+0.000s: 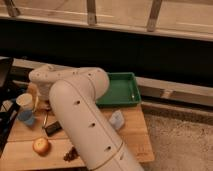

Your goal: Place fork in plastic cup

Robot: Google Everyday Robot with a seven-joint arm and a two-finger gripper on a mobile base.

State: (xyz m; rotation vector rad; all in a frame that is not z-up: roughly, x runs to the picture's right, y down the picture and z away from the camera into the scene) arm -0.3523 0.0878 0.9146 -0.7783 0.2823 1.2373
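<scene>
The whitish-cream plastic cup [23, 101] stands upright at the left edge of the wooden table [135, 135]. A smaller blue cup [26, 118] sits just in front of it. A thin silvery fork [44, 119] lies on the table between the blue cup and a black block [52, 128]. My gripper [37, 99] hangs below the white wrist just right of the cream cup, mostly hidden by my own arm [80, 115]. The arm fills the middle of the view.
A green tray [120, 90] sits at the back right of the table. A pale bluish object [116, 120] lies right of the arm. A round orange fruit [41, 145] and dark grapes [70, 154] lie at the front. A dark wall runs behind the table.
</scene>
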